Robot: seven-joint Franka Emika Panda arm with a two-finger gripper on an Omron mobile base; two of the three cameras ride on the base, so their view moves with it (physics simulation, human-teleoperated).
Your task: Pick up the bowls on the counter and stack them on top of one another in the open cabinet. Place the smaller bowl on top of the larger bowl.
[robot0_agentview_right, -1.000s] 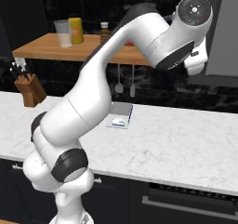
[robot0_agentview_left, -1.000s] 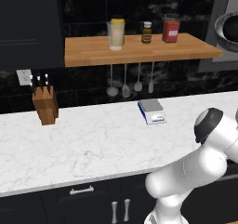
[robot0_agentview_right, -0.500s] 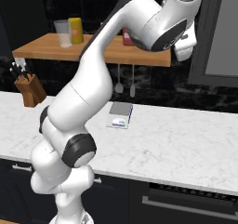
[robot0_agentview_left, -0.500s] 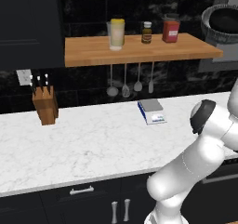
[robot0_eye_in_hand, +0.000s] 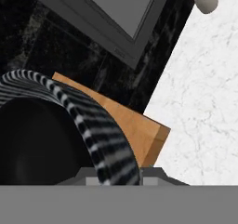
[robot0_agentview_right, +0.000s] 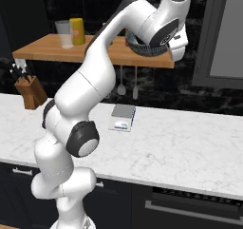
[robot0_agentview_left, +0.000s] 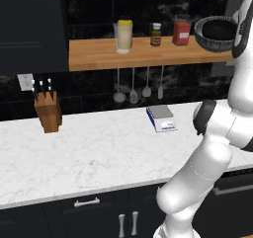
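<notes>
hand view, lower left: the grey bowl [robot0_eye_in_hand: 100,139] looks stiff and light, its rim apparently pinched by the tool, best held there.

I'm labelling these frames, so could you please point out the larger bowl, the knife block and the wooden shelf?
larger bowl [robot0_agentview_left: 216,33]: left base view, dark inside.
knife block [robot0_agentview_left: 48,112]: left base view, front face.
wooden shelf [robot0_agentview_right: 45,50]: right base view, top surface.
</notes>
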